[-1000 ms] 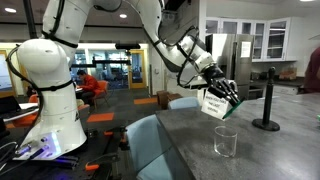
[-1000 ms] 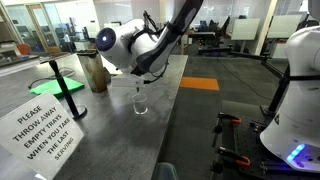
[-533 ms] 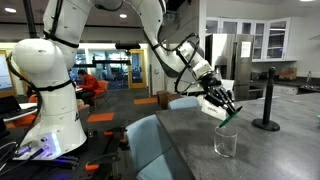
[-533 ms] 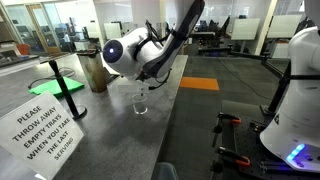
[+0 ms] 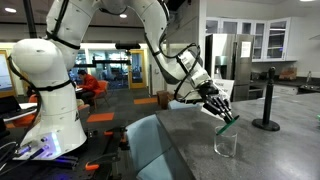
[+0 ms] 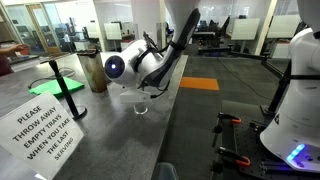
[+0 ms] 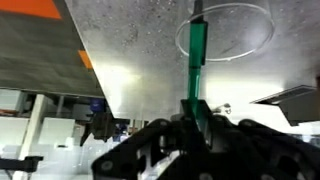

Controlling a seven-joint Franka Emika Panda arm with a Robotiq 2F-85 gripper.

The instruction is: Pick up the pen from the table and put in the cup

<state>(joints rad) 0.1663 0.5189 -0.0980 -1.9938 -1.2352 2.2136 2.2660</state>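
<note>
My gripper is shut on the thin green pen and holds it just above the clear cup, which stands on the grey table. In the wrist view the pen runs from my jaws up to the cup's round rim, its tip at or just inside the opening. In an exterior view the pen shows as a short green tip pointing down at the cup's rim. In an exterior view my gripper hangs over the cup and hides most of it.
A black post with a round base stands on the table beyond the cup. In an exterior view a white printed sign, a black stand and a brown jar are on the counter. A robot base stands beside the table.
My gripper has come down with the pen, from well above the cup to right over its rim. The white card behind it is now partly hidden.
</note>
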